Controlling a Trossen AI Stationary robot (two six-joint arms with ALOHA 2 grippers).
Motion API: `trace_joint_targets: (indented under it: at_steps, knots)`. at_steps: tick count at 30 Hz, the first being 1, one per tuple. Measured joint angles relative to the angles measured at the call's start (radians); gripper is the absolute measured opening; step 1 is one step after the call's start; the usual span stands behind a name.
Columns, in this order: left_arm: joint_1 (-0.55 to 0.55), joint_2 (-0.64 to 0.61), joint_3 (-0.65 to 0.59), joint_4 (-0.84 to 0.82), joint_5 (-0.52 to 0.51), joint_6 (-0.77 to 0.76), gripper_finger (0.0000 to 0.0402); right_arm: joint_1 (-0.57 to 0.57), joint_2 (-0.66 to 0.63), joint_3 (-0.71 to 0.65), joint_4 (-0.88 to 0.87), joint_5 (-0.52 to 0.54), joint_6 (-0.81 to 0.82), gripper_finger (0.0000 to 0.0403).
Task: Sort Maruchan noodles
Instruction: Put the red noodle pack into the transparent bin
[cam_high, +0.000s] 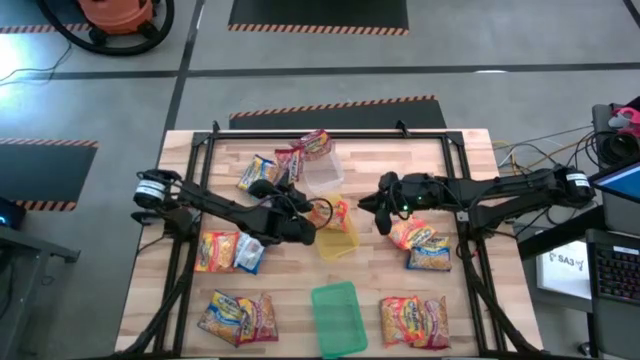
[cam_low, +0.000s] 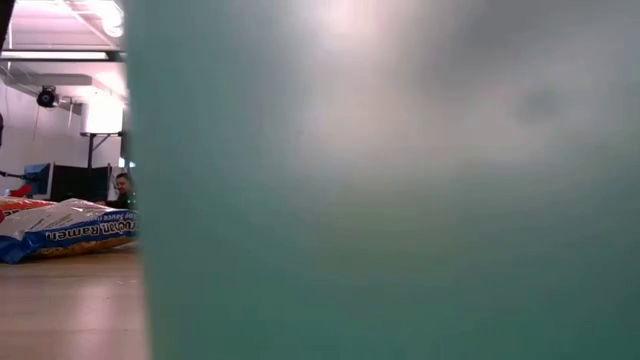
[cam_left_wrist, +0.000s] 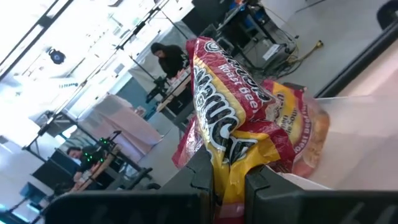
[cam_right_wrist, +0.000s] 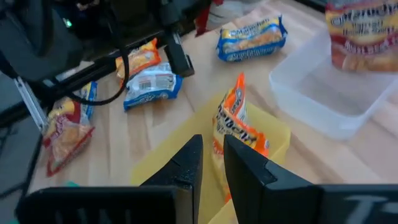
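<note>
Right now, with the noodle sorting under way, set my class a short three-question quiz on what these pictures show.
1. True or false: the left gripper is empty.
2. How many trays lie on the table?
3. Which tray holds the upright orange packet? A clear, B yellow, C green.
Key: 1 false, it is shut on a red packet. 2 three: clear tray, yellow tray, green tray. 3 B.

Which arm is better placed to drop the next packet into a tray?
Left: the left gripper is shut on a red packet near the clear tray; the right gripper holds nothing.
</note>
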Motion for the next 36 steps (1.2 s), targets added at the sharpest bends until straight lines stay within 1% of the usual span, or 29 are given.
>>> trace_joint_targets:
  at_steps: [6, 9, 13, 16, 19, 21, 24, 25, 27, 29, 32, 34, 36]
  knots:
    - [-0.008, 0.028, 0.082, -0.001, 0.007, 0.122, 0.0005, -0.019, -0.001, 0.000, 0.037, -0.019, -0.098, 0.0052]
    - [-0.007, 0.051, 0.130, -0.001, 0.035, 0.249, 0.0005, -0.018, -0.008, 0.000, 0.038, -0.028, -0.109, 0.0052]
    - [-0.003, 0.082, 0.188, -0.008, 0.037, 0.467, 0.0005, -0.030, -0.008, 0.000, 0.048, -0.028, -0.123, 0.0052]
    - [0.008, 0.090, 0.230, -0.051, 0.071, 0.563, 0.0005, -0.040, -0.008, 0.000, 0.054, -0.028, -0.227, 0.0052]
    - [0.012, 0.091, 0.255, -0.135, 0.152, 0.593, 0.0005, -0.044, -0.008, 0.000, 0.038, -0.028, -0.357, 0.0052]
    - [0.012, 0.091, 0.262, -0.189, 0.178, 0.593, 0.0005, -0.049, -0.008, 0.000, 0.028, -0.028, -0.365, 0.0052]
    - [0.011, 0.083, 0.269, -0.242, 0.221, 0.574, 0.0005, -0.067, -0.003, 0.000, -0.008, -0.028, -0.299, 0.0052]
    - [0.011, 0.080, 0.269, -0.244, 0.241, 0.573, 0.0005, -0.073, -0.003, 0.000, -0.024, -0.028, -0.307, 0.0052]
    - [0.012, 0.076, 0.268, -0.255, 0.276, 0.575, 0.0005, -0.081, -0.002, 0.000, -0.055, -0.028, -0.378, 0.0052]
    - [0.012, 0.075, 0.268, -0.255, 0.282, 0.596, 0.0005, -0.088, -0.001, 0.000, -0.060, -0.028, -0.418, 0.0052]
    - [0.012, 0.074, 0.268, -0.259, 0.284, 0.646, 0.0005, -0.090, -0.001, 0.000, -0.058, -0.026, -0.373, 0.0052]
    - [0.016, 0.070, 0.268, -0.263, 0.332, 0.667, 0.0005, -0.090, -0.001, 0.000, -0.060, -0.026, -0.306, 0.0052]
    - [0.026, 0.064, 0.268, -0.265, 0.400, 0.654, 0.0005, -0.090, -0.001, 0.000, -0.080, -0.029, -0.251, 0.0052]
